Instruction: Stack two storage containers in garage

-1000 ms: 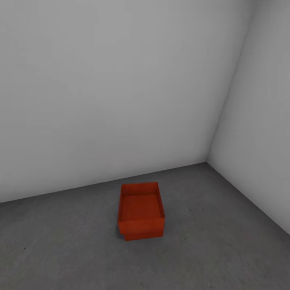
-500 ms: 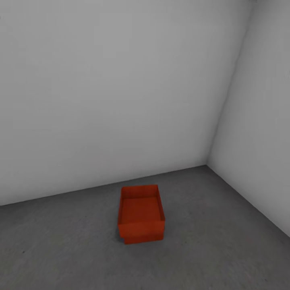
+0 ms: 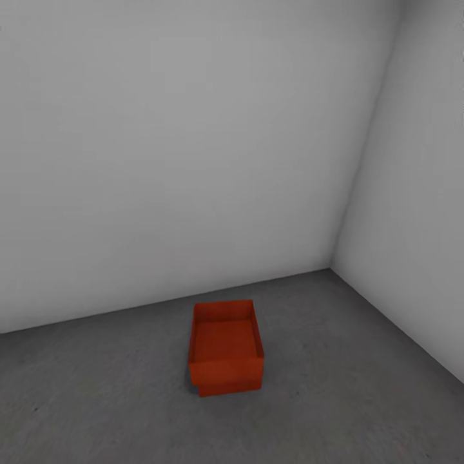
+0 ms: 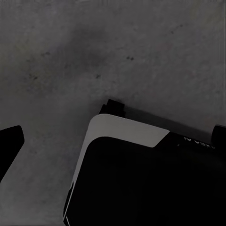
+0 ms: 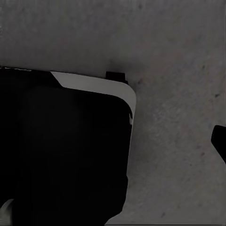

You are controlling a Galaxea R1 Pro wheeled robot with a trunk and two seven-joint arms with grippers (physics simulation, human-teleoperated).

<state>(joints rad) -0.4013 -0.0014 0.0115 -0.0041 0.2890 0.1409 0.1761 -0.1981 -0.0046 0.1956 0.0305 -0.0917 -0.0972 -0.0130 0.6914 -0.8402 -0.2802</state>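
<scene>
Head view shows a bare room with a grey wall [image 3: 161, 148] on the left, a second wall [image 3: 412, 212] on the right, and the rough grey floor [image 3: 96, 399] below. One orange-red bin [image 3: 225, 347] sits on that floor, near the corner where the walls meet. It stands upright with its open side up. A second edge peeks out under its front, so I think one bin may sit on another, but I cannot tell for sure. If so, the stacking job looks done, and the bin is there because the garage floor is where it belongs.

The left wrist view looks down at the concrete, with the robot's dark base [image 4: 141, 179] below it. A dark tip [image 4: 9, 141] shows at one edge, maybe a finger. The right wrist view shows the same kind of floor and the dark base [image 5: 61, 150] again. I cannot tell if either gripper's fingers are spread or closed. Nothing orange is near them, so I think the arms hang at the sides, holding no bin.

Compared with a second ago, the bin sits a little lower in the head view. The walls shift too, so it is the camera that has moved, not the bin.
</scene>
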